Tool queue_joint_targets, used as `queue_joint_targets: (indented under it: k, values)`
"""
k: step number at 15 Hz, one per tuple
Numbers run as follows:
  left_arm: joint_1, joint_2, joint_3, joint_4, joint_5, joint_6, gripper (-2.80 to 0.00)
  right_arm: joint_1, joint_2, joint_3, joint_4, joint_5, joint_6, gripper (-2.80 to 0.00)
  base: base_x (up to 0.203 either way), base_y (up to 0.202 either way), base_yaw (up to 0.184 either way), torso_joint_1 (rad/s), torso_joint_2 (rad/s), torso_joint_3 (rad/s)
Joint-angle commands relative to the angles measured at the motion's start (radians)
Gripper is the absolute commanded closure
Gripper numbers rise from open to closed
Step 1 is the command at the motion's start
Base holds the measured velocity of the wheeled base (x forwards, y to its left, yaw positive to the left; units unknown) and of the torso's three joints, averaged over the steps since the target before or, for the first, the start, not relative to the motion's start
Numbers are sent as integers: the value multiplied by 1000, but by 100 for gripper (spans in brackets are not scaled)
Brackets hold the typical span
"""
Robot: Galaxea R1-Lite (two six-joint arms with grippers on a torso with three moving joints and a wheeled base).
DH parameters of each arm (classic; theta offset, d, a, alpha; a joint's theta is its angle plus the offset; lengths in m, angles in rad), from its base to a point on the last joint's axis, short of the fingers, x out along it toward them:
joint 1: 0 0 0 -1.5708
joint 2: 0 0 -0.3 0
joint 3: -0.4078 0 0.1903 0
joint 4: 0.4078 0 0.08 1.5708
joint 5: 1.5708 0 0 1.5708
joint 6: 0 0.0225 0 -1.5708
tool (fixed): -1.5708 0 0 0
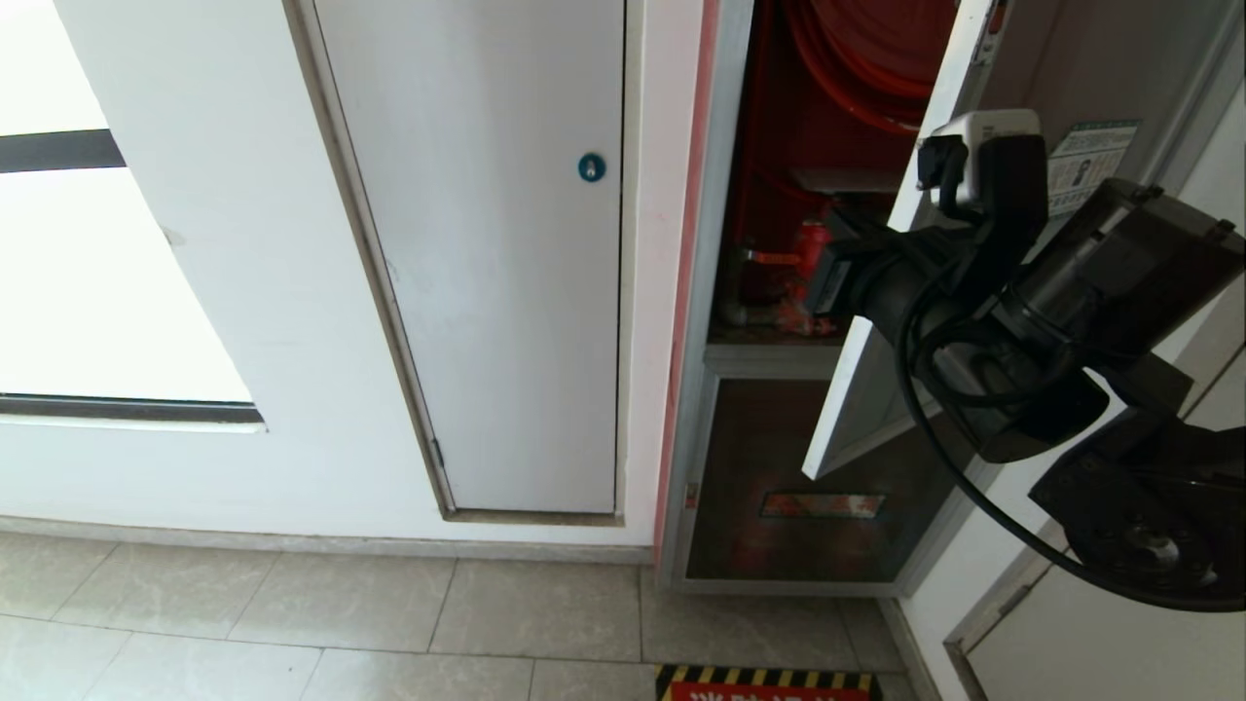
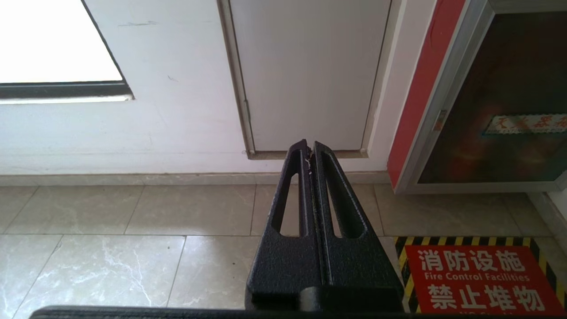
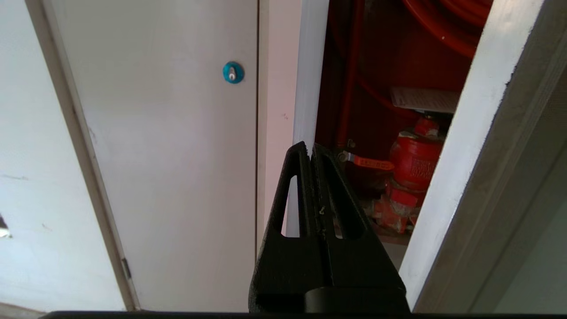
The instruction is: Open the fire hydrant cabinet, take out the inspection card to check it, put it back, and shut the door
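Note:
The fire hydrant cabinet [image 1: 779, 146] stands on the right, and its door [image 1: 876, 370] is swung partly open towards me, silver edge forward. Inside the cabinet are the red hose reel [image 3: 447, 22] and the red valve [image 3: 414, 161]. Above the valve lies a flat white sheet, probably the inspection card [image 3: 425, 99]. My right gripper [image 1: 825, 265] is shut and empty. It points into the gap between the cabinet's frame and the door's edge [image 3: 469, 146]. In the right wrist view the right gripper [image 3: 309, 148] is short of the valve. My left gripper [image 2: 309, 146] is shut, empty and parked low above the floor.
A plain white panel [image 1: 506, 292] with a round blue lock [image 1: 591, 167] is set in the wall left of the cabinet. Below the opening is a smaller glass panel with a red label [image 1: 823, 504]. A red floor sign [image 2: 478, 277] lies before the cabinet. A window [image 1: 58, 243] is far left.

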Motion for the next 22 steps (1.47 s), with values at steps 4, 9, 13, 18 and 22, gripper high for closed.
queue_joint_targets:
  k: [4, 9, 13, 18, 22]
  values:
    - [1, 2, 0, 0, 0, 0, 0, 0, 61, -56, -38, -12, -6, 0, 0, 0, 0, 0, 0, 0]
    - [1, 2, 0, 0, 0, 0, 0, -5, 97, -87, -71, -27, -13, 0, 0, 0, 0, 0, 0, 0]
    - [1, 2, 0, 0, 0, 0, 0, -8, 155, -177, -72, -46, -15, 0, 0, 0, 0, 0, 0, 0]
    - [1, 2, 0, 0, 0, 0, 0, -31, 206, -247, -72, -53, -31, 0, 0, 0, 0, 0, 0, 0]
    - [1, 0, 0, 0, 0, 0, 0, -52, 230, -279, -70, -77, -52, 0, 0, 0, 0, 0, 0, 0]
